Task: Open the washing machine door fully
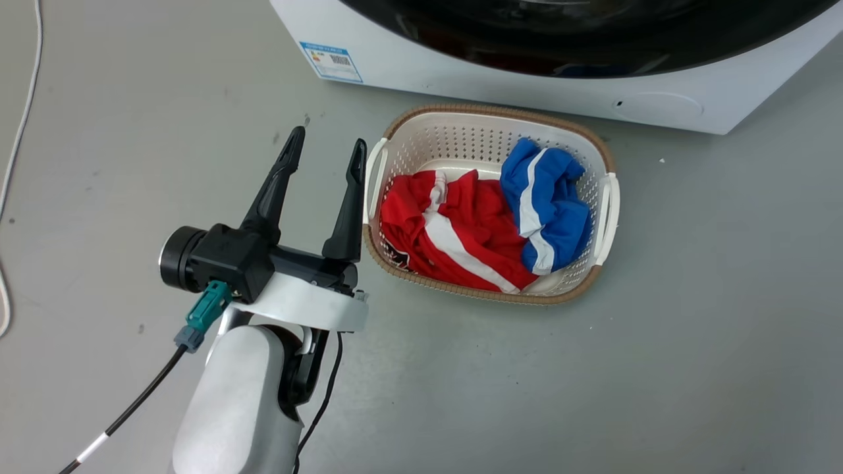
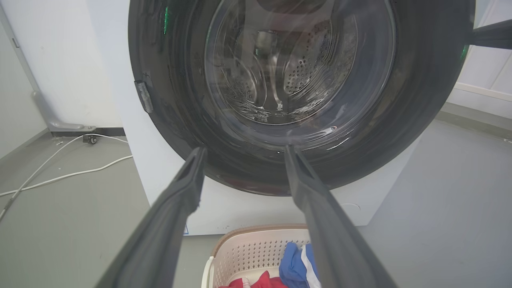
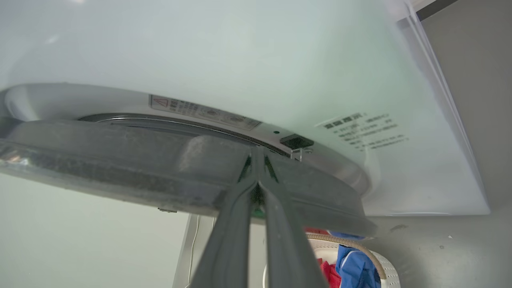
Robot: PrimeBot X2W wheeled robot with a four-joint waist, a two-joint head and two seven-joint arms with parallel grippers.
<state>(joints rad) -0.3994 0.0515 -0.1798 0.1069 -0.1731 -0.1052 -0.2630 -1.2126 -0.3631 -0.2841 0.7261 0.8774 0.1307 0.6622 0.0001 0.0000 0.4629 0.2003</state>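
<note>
**Door (image 2: 400, 120) sitting nearly shut**

Left gripper (image 1: 328, 138) is hanging wide and empty beside the basket (image 1: 490, 118). The door is lying across the machine's (image 1: 461, 79) front, seemingly just off its latch (image 3: 296, 142). Right gripper (image 3: 258, 154) is pressing narrow fingertips against that rim. I'm reading the door as heavy, rigid and glossy-slick, with fragile glass. The latch-side rim is offering the best leverage.
</note>
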